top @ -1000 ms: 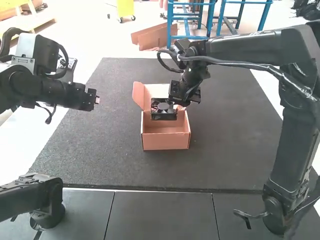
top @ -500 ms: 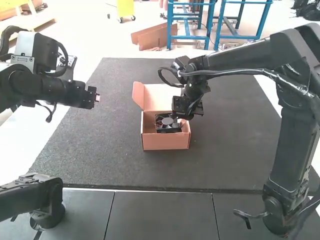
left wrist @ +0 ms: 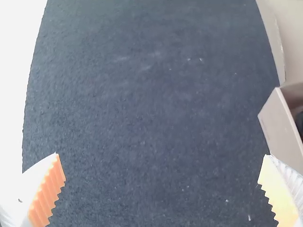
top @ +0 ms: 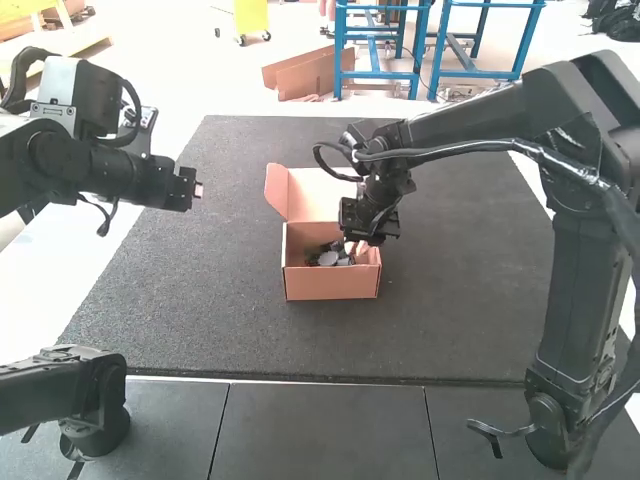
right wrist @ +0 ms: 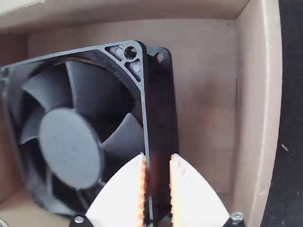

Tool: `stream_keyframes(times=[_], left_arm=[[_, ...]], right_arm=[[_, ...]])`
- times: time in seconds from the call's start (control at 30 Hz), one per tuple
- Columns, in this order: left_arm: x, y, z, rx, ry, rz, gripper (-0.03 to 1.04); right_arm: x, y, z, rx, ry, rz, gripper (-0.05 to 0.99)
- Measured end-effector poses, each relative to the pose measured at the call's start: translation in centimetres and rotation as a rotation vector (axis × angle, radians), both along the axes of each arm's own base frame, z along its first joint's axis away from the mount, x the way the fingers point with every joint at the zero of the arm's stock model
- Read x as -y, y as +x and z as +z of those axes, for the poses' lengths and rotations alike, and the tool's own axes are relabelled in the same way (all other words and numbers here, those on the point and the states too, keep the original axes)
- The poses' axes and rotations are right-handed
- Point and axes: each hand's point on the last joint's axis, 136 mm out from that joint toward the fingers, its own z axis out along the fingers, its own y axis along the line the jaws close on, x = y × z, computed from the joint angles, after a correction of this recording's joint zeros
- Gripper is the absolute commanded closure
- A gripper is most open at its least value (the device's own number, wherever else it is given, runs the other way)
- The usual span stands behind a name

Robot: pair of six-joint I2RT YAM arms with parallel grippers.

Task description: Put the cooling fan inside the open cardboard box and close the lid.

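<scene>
Two white ribbed fingers [right wrist: 124,189] with orange pads make up the right gripper [right wrist: 156,163]. They are just starting to open around the thin black frame edge of the fan [right wrist: 80,132]. The fan is inside the cardboard box [top: 332,282], below its rim, with its blades and round hub turned mostly upward. A brown wall runs close beside that frame edge. Whether the fan touches the box floor cannot be told.

In the high view the right gripper dips into the box's open top, its arm reaching in from the right. The lid [top: 284,190] stands open, rising from the box's back left side.

The box sits near the middle of the dark mat [top: 200,290]. The left gripper [top: 189,190] hovers over the mat, well apart from the box on its left. Its fingers are spread wide and hold nothing.
</scene>
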Motion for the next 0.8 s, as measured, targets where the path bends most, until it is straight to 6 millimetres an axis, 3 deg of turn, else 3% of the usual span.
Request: stream_keyframes(times=[0.2,0.37,0.43,0.57,0.7,0.8], left_arm=[[0.0,0.5,0.3,0.017,-0.005,0.009,0.04],[-0.1,1.3,-0.2,0.007,-0.008,0.030,0.04],[-0.1,1.8,-0.5,0.002,-0.009,0.033,0.04],[0.1,3.0,-1.4,-0.020,-0.007,0.038,0.04],[0.3,4.5,-2.4,-0.031,-0.008,0.041,0.04],[0.5,5.6,-2.8,-0.026,-0.009,0.041,0.04]], right_arm=[[-1.0,0.6,1.6,0.010,0.037,0.014,0.23],[-3.3,3.2,7.0,0.069,0.163,0.035,0.03],[-3.4,4.7,9.4,0.123,0.202,0.053,0.03],[-1.3,6.8,13.2,0.236,0.204,0.084,0.03],[1.6,7.7,14.9,0.331,0.127,0.103,0.03],[3.5,7.8,14.7,0.370,0.059,0.118,0.03]])
